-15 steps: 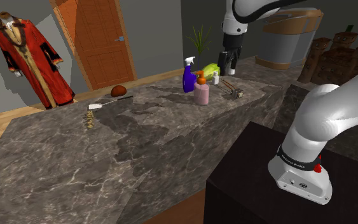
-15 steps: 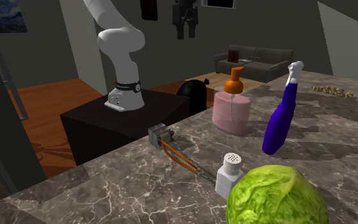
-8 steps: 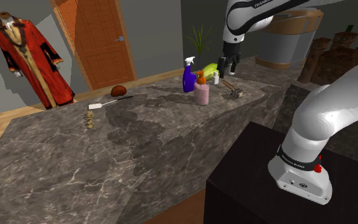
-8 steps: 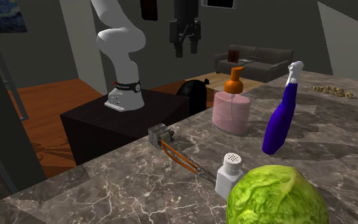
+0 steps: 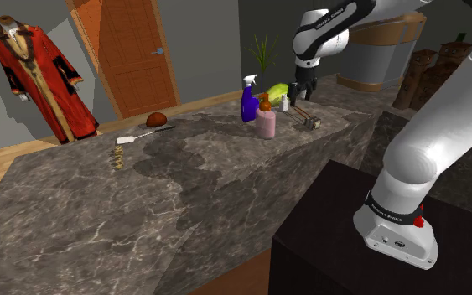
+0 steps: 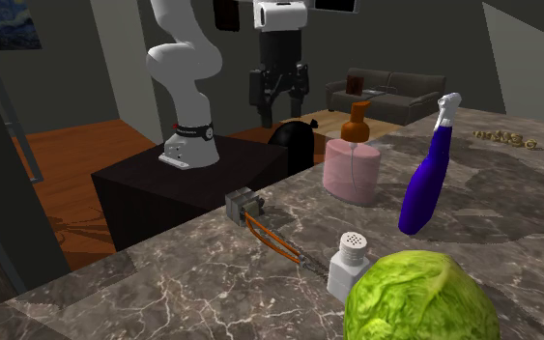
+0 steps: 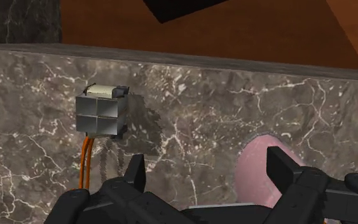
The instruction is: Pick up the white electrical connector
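**Spread fingers over the counter's edge**

The dark marble counter (image 5: 142, 209) carries everything. My gripper (image 6: 279, 97) hangs above it, fingers wide apart and holding nothing. The pink soap bottle (image 6: 352, 172) stands under one finger. The grey connector (image 7: 101, 114), with orange wires, lies near the counter's edge, outside my fingers.

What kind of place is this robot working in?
Probably a home's open living area: a marble-look counter holds a pink soap dispenser, a sofa stands beyond it, and a wooden door and a red robe on a mannequin stand by the wall.
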Motion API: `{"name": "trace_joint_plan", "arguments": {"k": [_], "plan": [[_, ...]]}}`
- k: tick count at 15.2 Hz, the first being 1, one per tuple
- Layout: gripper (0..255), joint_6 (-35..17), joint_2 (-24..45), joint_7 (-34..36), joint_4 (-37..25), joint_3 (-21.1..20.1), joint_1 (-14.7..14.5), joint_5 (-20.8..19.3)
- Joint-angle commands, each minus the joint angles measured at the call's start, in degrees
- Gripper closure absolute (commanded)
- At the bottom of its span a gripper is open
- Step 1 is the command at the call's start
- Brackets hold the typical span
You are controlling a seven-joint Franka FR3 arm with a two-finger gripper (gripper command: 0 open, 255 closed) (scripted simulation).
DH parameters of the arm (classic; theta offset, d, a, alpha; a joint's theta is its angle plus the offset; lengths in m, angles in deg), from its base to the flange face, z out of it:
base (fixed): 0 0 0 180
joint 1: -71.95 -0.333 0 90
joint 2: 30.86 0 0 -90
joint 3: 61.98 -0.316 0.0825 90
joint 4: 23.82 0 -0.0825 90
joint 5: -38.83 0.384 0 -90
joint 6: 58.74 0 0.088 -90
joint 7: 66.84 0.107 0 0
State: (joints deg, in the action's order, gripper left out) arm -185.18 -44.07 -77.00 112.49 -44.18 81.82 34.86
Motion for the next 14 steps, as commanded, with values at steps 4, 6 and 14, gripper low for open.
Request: {"name": "trace_joint_plan", "arguments": {"k": [4, 6, 14], "plan": [[0, -4.6, 9.3, -3.1, -4.6, 3.4, 1.5, 3.5], [0, -6.1, 13.3, -4.7, -6.9, 4.5, 2.3, 5.6], [0, -9.5, 29.4, -11.4, -17.9, 6.2, 7.7, 15.5]]}}
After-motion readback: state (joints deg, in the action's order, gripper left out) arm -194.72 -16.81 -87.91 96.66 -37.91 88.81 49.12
